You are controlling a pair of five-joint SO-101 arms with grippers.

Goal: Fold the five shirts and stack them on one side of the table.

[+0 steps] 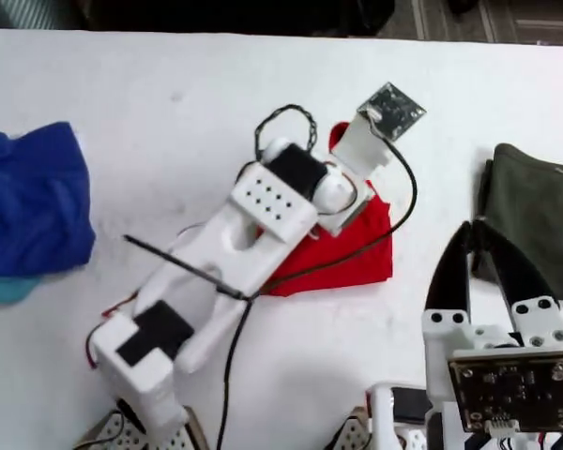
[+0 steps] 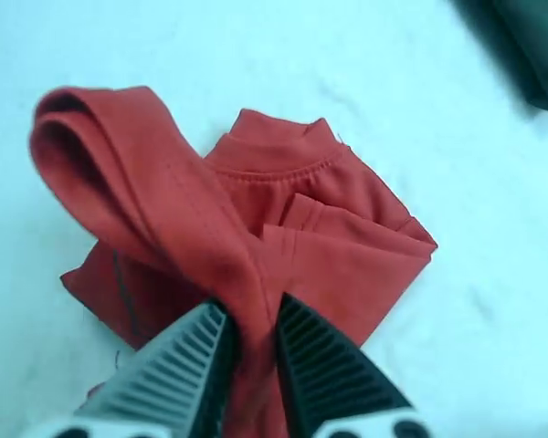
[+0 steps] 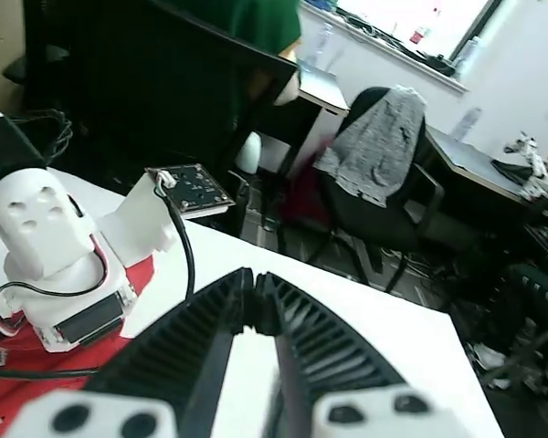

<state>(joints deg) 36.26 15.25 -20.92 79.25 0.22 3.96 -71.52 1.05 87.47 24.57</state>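
A red shirt (image 2: 329, 246) lies partly folded in the middle of the white table (image 1: 169, 112), with the left arm over it. My left gripper (image 2: 247, 342) is shut on a lifted fold of this red shirt (image 1: 357, 253), holding the cloth up above the rest. A blue shirt (image 1: 33, 202) lies bunched at the left edge, with a bit of teal cloth (image 1: 5, 289) under it. A dark green shirt (image 1: 535, 220) lies folded at the right edge. My right gripper (image 1: 476, 230) is raised near the green shirt, its black fingers closed on nothing (image 3: 256, 292).
The left arm's black cable (image 1: 235, 347) trails across the table toward the front edge. Bare table lies at the back and between the blue shirt and the arm. Beyond the table's far edge stand chairs (image 3: 384, 182) and desks.
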